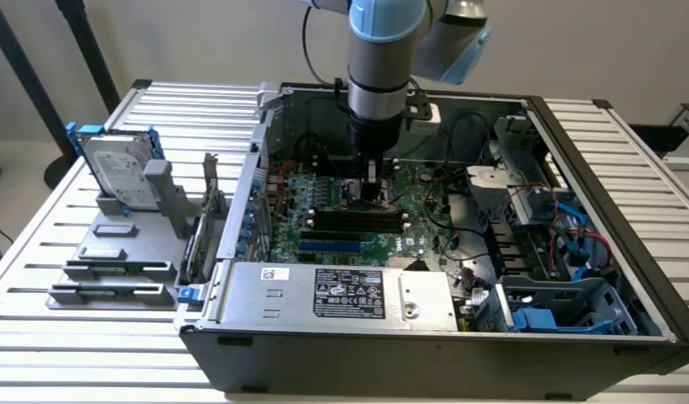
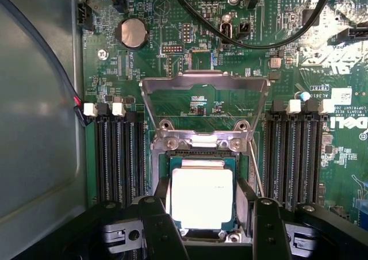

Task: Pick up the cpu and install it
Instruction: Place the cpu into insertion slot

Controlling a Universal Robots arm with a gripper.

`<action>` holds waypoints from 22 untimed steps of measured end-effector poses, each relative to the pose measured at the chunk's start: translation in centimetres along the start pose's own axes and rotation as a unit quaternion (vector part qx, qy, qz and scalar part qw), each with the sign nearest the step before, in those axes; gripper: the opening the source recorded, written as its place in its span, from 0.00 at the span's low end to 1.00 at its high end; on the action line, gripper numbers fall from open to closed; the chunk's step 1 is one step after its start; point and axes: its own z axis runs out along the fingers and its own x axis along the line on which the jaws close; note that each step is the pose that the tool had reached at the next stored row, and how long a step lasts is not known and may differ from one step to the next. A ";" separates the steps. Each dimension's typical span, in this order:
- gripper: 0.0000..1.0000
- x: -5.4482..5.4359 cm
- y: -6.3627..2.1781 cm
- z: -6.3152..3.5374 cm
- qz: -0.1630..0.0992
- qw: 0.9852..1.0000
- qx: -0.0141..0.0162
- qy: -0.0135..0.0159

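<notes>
- Gripper (image 2: 204, 186): jaws pinch the cpu (image 2: 202, 199) by opposite edges, keeping it level over your motherboard socket (image 2: 198, 154).
- Load plate (image 2: 204, 79) (swung up) stands clear, so the seat is open.

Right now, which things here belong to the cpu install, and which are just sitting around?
In the job: cpu, open socket, gripper.
Lying about: hard drive, coin battery, memory slots, power supply.

Exterior elevated oblique, wrist close above motherboard (image 2: 190, 70)
</notes>
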 end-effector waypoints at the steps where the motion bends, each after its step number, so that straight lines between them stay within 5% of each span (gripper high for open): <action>1: 0.54 0.0 0.00 0.05 0.000 1.000 0.000 0.000; 22: 0.56 0.0 -0.01 0.14 0.000 1.000 0.000 -0.004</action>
